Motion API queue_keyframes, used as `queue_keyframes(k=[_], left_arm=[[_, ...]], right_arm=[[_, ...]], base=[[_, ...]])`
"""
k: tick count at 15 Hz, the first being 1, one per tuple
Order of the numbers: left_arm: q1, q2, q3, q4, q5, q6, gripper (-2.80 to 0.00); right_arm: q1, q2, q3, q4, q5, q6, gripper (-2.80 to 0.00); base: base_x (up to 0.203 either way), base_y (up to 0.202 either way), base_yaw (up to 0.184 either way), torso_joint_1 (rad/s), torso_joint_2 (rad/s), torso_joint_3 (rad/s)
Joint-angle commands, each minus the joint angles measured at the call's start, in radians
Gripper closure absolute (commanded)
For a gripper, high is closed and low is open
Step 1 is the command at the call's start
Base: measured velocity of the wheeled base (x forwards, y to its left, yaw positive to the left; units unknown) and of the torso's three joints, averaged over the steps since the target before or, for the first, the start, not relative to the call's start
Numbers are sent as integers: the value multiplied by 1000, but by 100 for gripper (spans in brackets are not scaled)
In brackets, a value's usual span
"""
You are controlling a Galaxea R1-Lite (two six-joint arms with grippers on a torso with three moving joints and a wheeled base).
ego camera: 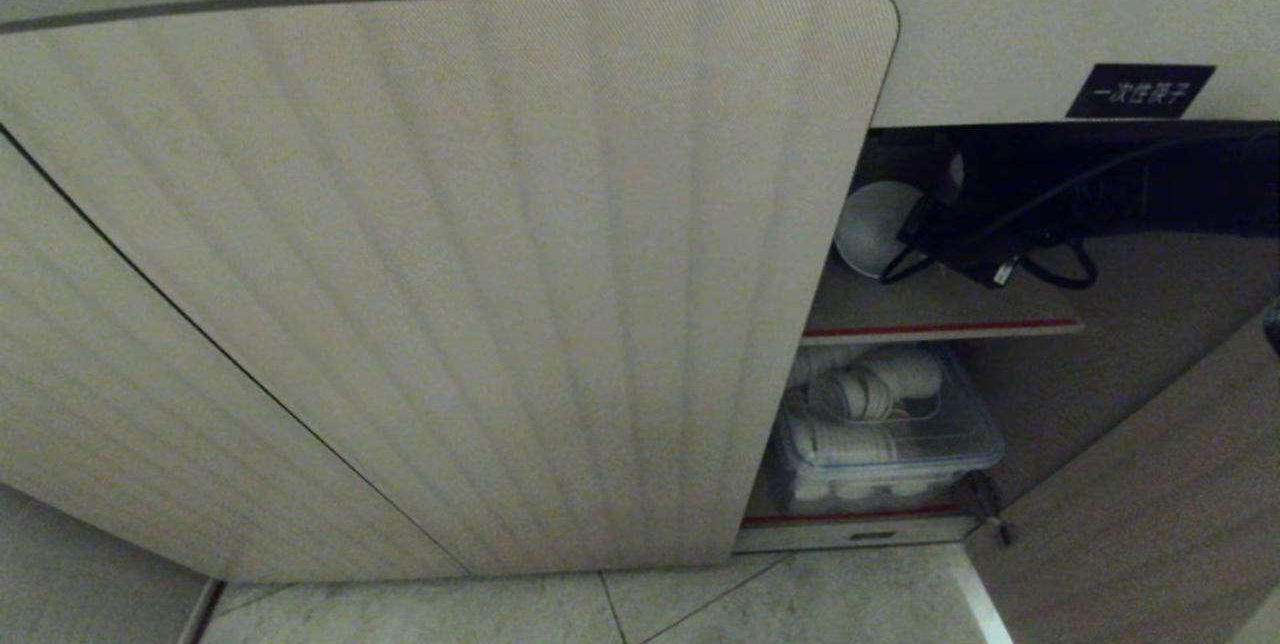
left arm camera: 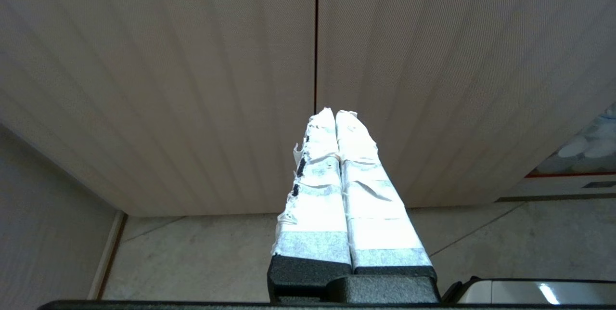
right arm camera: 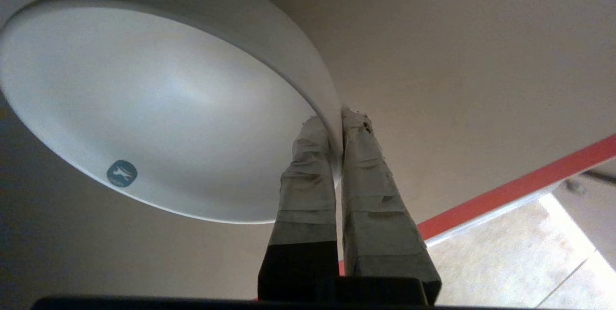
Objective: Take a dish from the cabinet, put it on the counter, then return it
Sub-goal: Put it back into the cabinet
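The right pincer (right arm camera: 337, 122) is clamped on the rim of the dish (right arm camera: 159, 108), one finger inside and one outside, holding it tilted just above the upper shelf (ego camera: 940, 309) inside the cabinet (ego camera: 450, 274). The thin edge grip could let the glossy dish pivot or slip, I judge. The ribbed door stands close beside the pincer, the red-edged shelf front just below, so the dish could knock either coming out. A clear tub (ego camera: 890, 434) of white ware sits well below. The left pincer (left arm camera: 337, 129) hangs shut and empty, facing the doors
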Motion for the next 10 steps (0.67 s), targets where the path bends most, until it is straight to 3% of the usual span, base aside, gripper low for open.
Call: queue_keyframes(k=[1, 10], left_arm=[[1, 0, 0, 0, 1, -1, 0], [1, 0, 0, 0, 0, -1, 0]], right_arm=[[4, 17, -32, 22, -2, 20, 0], [8, 16, -52, 82, 9, 60, 0]], base=[[0, 0, 0, 0, 0, 0], [0, 0, 0, 0, 0, 0]])
